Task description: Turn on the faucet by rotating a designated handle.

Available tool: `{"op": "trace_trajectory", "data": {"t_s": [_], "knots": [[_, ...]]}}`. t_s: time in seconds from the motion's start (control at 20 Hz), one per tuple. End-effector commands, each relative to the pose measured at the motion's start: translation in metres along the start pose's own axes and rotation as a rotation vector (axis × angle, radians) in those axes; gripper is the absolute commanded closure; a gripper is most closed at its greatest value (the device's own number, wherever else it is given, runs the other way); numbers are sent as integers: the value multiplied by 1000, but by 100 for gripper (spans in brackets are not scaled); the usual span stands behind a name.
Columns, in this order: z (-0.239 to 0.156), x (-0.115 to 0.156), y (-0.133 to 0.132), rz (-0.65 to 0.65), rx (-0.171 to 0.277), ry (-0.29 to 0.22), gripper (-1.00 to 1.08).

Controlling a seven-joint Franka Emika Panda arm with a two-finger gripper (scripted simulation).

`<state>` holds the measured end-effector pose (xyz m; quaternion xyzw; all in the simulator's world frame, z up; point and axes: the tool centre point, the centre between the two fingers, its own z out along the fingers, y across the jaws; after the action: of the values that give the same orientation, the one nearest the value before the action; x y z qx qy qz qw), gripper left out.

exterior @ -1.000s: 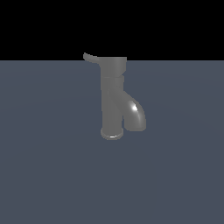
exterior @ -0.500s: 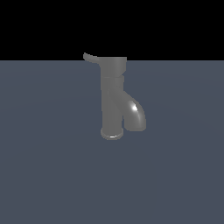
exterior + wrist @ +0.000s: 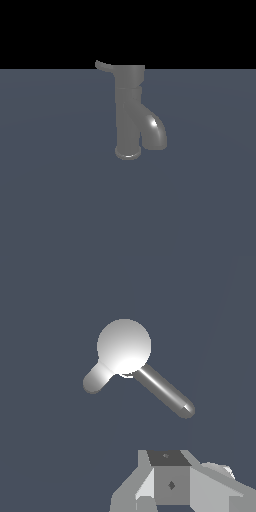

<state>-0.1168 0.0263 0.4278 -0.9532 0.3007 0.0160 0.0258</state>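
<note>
Nothing is moving in the exterior view since the earlier frames: the faucet (image 3: 131,112) and its handle (image 3: 104,65) are sitting exactly as before.

The faucet (image 3: 123,346) is standing upright on the flat grey surface (image 3: 55,190), and in the wrist view the gripper (image 3: 172,491) is hovering well above and apart from it, looking down on the round top cap. Only the gripper's body is showing at the picture's edge, so whether its jaws are wide or narrow cannot be told. The spout is curving down toward the exterior view's right. The handle (image 3: 162,390) is lying roughly level, its long axis running sideways from the cap, and its free tip is pointing toward the gripper's side, to the exterior view's left.
</note>
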Motion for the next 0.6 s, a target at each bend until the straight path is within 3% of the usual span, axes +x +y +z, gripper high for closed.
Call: {"op": "trace_trajectory", "data": {"t_s": [0.0, 0.55], "knots": [[9, 9, -10, 61, 1, -1, 108], [52, 44, -53, 325, -4, 6, 108]]}}
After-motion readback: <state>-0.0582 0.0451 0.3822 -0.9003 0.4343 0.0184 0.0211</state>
